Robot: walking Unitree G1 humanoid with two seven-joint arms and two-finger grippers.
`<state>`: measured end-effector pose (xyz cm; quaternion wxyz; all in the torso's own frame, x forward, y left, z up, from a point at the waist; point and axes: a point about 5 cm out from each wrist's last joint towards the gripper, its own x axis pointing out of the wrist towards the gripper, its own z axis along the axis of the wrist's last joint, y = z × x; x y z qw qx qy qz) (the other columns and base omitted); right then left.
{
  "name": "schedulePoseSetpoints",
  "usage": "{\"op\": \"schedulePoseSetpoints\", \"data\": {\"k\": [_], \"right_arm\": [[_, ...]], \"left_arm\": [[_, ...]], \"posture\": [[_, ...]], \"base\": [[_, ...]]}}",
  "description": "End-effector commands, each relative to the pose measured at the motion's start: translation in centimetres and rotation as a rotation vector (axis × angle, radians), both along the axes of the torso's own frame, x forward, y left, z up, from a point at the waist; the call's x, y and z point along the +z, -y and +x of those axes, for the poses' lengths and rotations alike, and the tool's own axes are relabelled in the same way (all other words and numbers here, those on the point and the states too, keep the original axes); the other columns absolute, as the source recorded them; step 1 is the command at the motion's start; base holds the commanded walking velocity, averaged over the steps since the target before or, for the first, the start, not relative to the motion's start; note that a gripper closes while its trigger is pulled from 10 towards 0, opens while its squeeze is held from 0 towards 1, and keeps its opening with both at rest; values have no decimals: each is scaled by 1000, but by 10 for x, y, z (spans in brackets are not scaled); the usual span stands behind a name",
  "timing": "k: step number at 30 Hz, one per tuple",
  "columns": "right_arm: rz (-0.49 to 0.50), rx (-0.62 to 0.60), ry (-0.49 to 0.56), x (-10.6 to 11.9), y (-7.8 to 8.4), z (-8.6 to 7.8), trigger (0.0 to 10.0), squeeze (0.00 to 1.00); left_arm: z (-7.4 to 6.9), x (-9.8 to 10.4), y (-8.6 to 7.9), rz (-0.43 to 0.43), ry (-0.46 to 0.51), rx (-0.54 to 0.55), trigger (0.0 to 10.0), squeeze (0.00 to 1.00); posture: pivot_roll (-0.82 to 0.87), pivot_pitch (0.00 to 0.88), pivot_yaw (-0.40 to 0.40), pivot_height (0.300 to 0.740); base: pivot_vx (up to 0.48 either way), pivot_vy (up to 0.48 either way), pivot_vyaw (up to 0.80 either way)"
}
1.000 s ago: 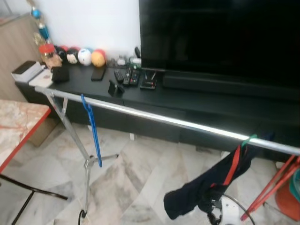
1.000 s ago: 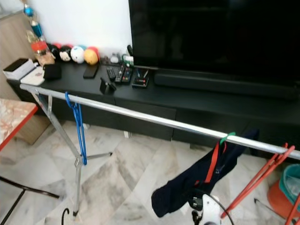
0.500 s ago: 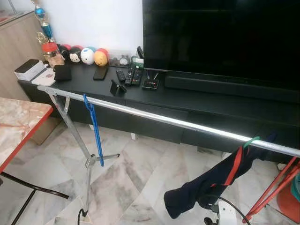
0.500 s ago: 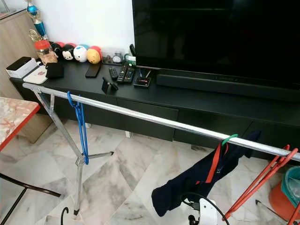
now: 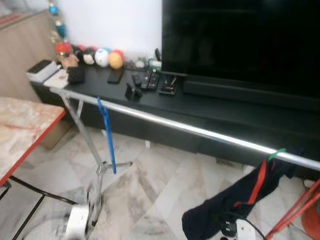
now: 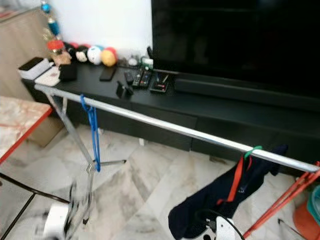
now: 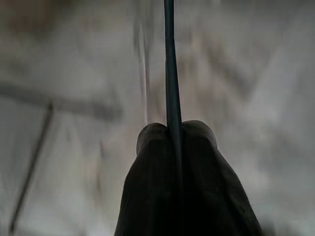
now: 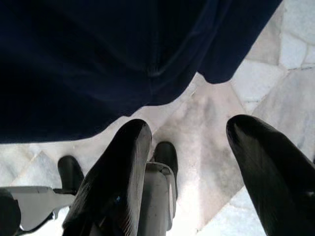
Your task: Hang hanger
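A big dark television stands ahead of me on a long black counter, with a soundbar under the screen. Round plush toys line the counter's left end, beside several remotes, a phone and a white box. At my left is a marble-topped table with a red edge. Pale marble floor runs below.

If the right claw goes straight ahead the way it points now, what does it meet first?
Probably the dark garment, which hangs just beyond the open right claw; the gap to it is unclear.
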<state>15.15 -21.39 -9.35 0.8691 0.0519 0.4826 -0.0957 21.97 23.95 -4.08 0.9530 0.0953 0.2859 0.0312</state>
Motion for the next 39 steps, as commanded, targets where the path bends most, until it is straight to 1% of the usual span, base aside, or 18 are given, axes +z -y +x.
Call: {"op": "schedulePoseSetpoints", "data": {"k": [1,3,6,8,12,13,16,19,39], "right_arm": [[1,-18,-12,-2,2,-5,10000,0],[-4,-9,-13,-1,4,-5,10000,0],[-6,-2,-8,-1,5,-4,10000,0],[-7,-5,-4,0,6,-3,10000,0],[-7,-16,4,1,7,-2,10000,0],[-2,-43,3,1,9,-3,10000,0],[5,-72,1,0,11,-5,10000,0],[4,-72,1,0,11,-6,10000,0],[-7,-51,-14,-1,11,-8,10000,0]], "left_arm": [[-7,0,-1,9,43,-3,10000,0],[-1,12,3,20,153,-39,10000,0],[3,18,12,-10,216,-74,10000,0],[4,17,18,-30,214,-98,10000,0],[2,15,19,-35,207,-93,10000,0],[1,14,18,-38,200,-93,10000,0],[0,14,18,-37,199,-102,10000,0],[0,14,18,-38,201,-105,10000,0],[-3,11,20,-30,178,-133,10000,0]], "posture": [[39,0,10,740],[52,0,1,740],[62,0,-5,740],[65,0,-10,740],[55,0,-4,740],[53,0,-2,740],[50,0,3,740],[49,0,7,740],[53,0,2,740]], "base": [[0,0,0],[0,0,0],[0,0,0],[0,0,0],[0,0,0],[0,-315,0],[0,-335,-210],[0,-345,-700],[0,-355,0]]}}
